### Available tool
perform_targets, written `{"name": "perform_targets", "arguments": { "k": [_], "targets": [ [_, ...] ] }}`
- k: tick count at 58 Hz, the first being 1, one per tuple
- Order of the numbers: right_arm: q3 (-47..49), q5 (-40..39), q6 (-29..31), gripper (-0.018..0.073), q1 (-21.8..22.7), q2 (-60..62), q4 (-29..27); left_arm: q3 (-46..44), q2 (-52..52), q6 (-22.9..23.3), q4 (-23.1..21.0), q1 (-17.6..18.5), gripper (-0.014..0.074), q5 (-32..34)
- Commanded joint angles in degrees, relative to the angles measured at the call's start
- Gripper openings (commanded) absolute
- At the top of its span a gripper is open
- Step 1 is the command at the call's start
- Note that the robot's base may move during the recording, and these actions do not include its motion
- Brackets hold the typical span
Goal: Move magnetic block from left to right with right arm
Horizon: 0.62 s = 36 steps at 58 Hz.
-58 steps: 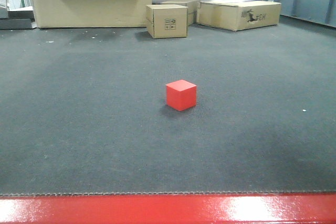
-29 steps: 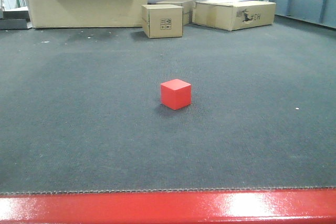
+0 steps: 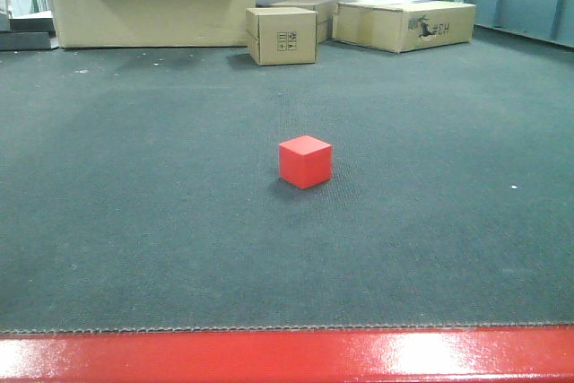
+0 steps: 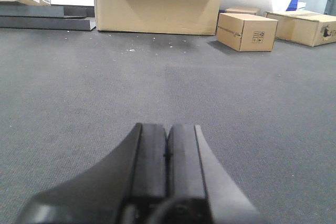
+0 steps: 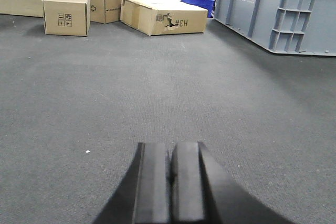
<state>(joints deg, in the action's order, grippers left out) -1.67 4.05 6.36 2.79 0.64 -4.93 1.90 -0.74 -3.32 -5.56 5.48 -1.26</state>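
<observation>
We count one magnetic block (image 3: 305, 161) on the carpet (image 3: 134, 221), well before several cardboard boxes (image 3: 282, 35). Both the left gripper (image 4: 168, 150) and right gripper (image 5: 170, 171) are pressed closed, empty. Versus earlier, the block sits in the same place.

Cardboard boxes (image 3: 282, 35) on grey carpet (image 3: 134, 186)

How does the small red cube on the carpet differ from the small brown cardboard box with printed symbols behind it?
The small red cube is plain, matte red; the small brown cardboard box carries printed symbols on one face. The cube sits alone mid-carpet, corner toward the camera; the box stands far back among other cartons. The box looks clearly the bigger. Both rest flat on the dark grey carpet.
</observation>
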Motion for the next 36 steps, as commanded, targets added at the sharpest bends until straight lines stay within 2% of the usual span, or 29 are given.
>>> {"name": "perform_targets", "arguments": {
  "k": [1, 36],
  "targets": [
    [-0.07, -5.61, 0.08, 0.0067, 0.4, 1.18, 0.62, 0.45, -0.58, 0.34, -0.27, -0.05, -0.0126, 4.56],
    [-0.07, -5.61, 0.08, 0.0067, 0.4, 1.18, 0.62, 0.45, -0.58, 0.34, -0.27, -0.05, -0.0126, 4.56]
  ]
}}
